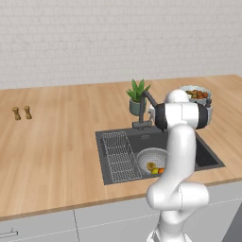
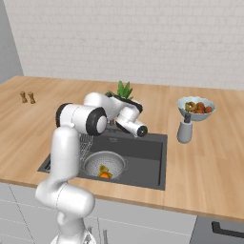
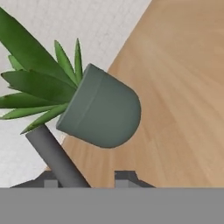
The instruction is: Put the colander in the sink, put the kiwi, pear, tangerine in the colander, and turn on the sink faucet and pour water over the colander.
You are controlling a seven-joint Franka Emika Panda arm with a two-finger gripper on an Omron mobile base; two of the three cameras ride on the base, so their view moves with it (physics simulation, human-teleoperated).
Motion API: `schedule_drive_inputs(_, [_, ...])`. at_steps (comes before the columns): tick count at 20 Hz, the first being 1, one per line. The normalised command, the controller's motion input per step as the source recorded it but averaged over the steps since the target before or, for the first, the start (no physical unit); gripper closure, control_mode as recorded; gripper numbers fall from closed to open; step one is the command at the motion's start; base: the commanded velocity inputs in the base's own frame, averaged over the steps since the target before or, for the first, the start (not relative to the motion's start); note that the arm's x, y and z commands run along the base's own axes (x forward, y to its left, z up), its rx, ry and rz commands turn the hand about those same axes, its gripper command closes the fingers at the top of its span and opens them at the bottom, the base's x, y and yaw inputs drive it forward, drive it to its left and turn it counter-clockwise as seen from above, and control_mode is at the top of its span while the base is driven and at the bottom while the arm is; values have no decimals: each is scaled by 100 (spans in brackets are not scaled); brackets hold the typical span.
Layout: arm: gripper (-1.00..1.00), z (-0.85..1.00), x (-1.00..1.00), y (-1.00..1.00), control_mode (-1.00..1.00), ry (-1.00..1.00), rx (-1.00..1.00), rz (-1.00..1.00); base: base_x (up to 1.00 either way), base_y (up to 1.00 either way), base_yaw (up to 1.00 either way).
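The silver colander [image 1: 146, 156] [image 2: 113, 160] sits in the dark sink [image 1: 208, 158] [image 2: 143, 157]. A yellow-green pear [image 1: 151, 166] [image 2: 103, 168] and an orange tangerine [image 1: 161, 170] [image 2: 104, 175] lie in it. The kiwi is hidden. My arm reaches over the basin to the faucet [image 1: 145, 98] at its back edge. In the hand view my gripper [image 3: 87, 180] straddles the faucet's dark rod [image 3: 52, 153]. The rod runs close by the left fingertip, with a gap to the right fingertip [image 3: 124, 177]. The jaws stand narrowed, not clamped.
A potted plant [image 1: 137, 97] [image 2: 124, 90] [image 3: 103, 111] stands right behind the faucet. A pale bowl of fruit [image 1: 198, 94] [image 2: 195, 108] and a grey soap dispenser [image 2: 185, 129] are right of the sink. A wire rack [image 1: 118, 156] lines the basin's left side. Two small shakers [image 1: 22, 113] stand far left.
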Motion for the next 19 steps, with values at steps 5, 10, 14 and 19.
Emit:
schedule_drive_inputs(5, [100, 0, 0, -97, -100, 1, 8, -4, 0, 0, 0])
schedule_drive_inputs(10, [100, -1, 0, -90, -100, 1, 9, -3, 0, 0, 0])
schedule_drive_inputs(14, [100, 0, -1, -69, -100, 1, 10, 0, 0, 0, 0])
schedule_drive_inputs(19, [100, 0, -3, -56, -100, 1, 14, 0, 0, 0, 0])
